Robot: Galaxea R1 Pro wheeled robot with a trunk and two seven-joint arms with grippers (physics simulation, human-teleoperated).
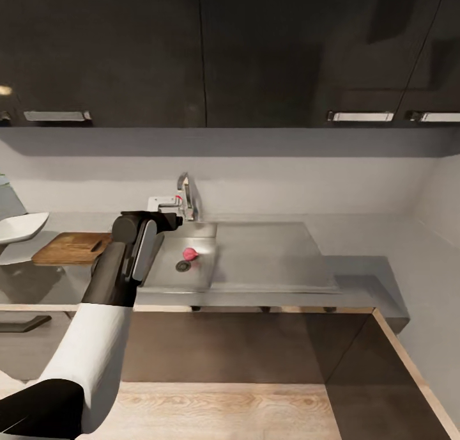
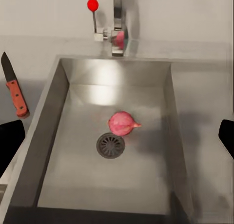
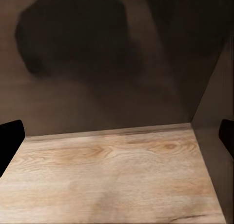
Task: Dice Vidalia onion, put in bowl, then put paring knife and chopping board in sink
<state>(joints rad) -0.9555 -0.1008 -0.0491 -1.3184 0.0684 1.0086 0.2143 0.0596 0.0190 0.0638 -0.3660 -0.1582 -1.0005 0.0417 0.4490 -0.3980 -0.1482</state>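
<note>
The pinkish-red Vidalia onion (image 1: 190,254) (image 2: 123,123) lies on the sink (image 1: 204,280) (image 2: 58,116) floor, touching the round drain (image 2: 110,145). My left gripper (image 1: 167,221) (image 2: 119,136) hovers above the basin's left side, open and holding nothing, with the onion between its fingers' lines of sight. On the grey countertop (image 2: 29,53) left of the basin rests the red-handled paring knife (image 2: 14,92). The chopping board (image 1: 70,248) sits further left, with the white bowl (image 1: 22,226) beyond it. My right gripper (image 3: 117,138) is open over wooden floor.
A chrome tap (image 1: 185,197) (image 2: 117,33) with a red knob (image 2: 92,4) stands behind the basin. A flat drainboard (image 1: 268,254) extends to the right. Dark wall cabinets (image 1: 191,50) hang overhead, and dark cabinet fronts (image 1: 243,344) lie below the counter.
</note>
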